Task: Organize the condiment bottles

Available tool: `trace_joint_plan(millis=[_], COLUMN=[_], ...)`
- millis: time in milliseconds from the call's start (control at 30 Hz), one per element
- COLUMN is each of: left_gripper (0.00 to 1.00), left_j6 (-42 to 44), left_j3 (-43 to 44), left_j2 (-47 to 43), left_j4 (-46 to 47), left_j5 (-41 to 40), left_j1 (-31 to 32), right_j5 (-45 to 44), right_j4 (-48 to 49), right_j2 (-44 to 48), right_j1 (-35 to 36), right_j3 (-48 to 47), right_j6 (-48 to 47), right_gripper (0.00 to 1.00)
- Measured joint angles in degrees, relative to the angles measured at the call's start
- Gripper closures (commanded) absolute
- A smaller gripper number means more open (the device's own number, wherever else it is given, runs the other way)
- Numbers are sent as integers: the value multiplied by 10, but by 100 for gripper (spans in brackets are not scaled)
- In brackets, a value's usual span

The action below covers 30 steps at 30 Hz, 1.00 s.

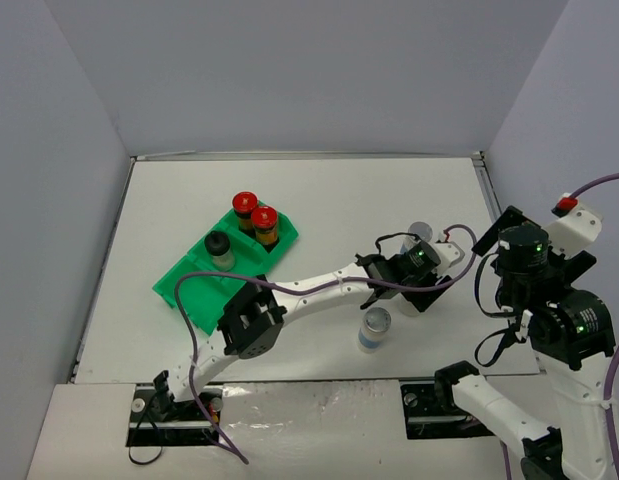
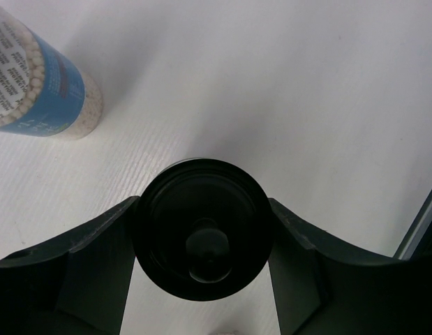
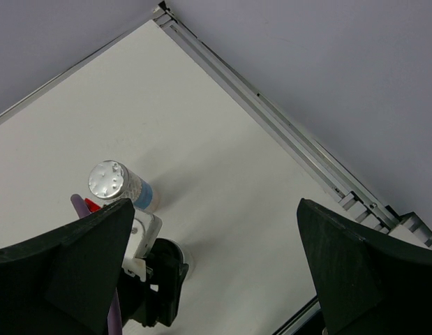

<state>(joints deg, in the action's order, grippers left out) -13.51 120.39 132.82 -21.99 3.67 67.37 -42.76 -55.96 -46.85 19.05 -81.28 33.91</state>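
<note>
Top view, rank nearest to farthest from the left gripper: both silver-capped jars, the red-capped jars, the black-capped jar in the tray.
1. Far silver-capped jar, just behind the left gripper.
2. Near silver-capped jar, toward the bases.
3. Red-capped jars, far end of the green tray, left.
4. Tray black-capped jar, farthest left.
Unranked: the held black-capped jar, clamped between its fingers.

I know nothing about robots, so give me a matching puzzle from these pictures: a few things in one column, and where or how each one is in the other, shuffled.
Column 1
1. red-capped jars
2. black-capped jar in the left wrist view
3. silver-capped jar nearest the arm bases
4. right gripper

Column 2
A. open, holding nothing
B. standing free on the table
C. in the green tray
D. between the jaws of the left gripper

Pairs: 1-C; 2-D; 3-B; 4-A
</note>
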Motion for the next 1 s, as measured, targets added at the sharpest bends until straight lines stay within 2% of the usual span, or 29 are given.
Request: trace_joint_plan(millis=[500,733,1000], left_gripper=[100,100,100], left_j6=[9,24,31], left_j3=[-32,-41,-45], left_j2=[-58,-131,-235], left_j4=[-4,-33,-96], left_j5=[-33,-69,-153], left_j1=[-18,-63,-109], right_j5=[-18,-18,-16], right_j4=[29,39,57], right_j2=[-87,-98,-104], right_j1=[0,0,0], right_j3=[-169,-164,-140], right_j6=[-65,-76,-79], right_gripper=[0,0,0])
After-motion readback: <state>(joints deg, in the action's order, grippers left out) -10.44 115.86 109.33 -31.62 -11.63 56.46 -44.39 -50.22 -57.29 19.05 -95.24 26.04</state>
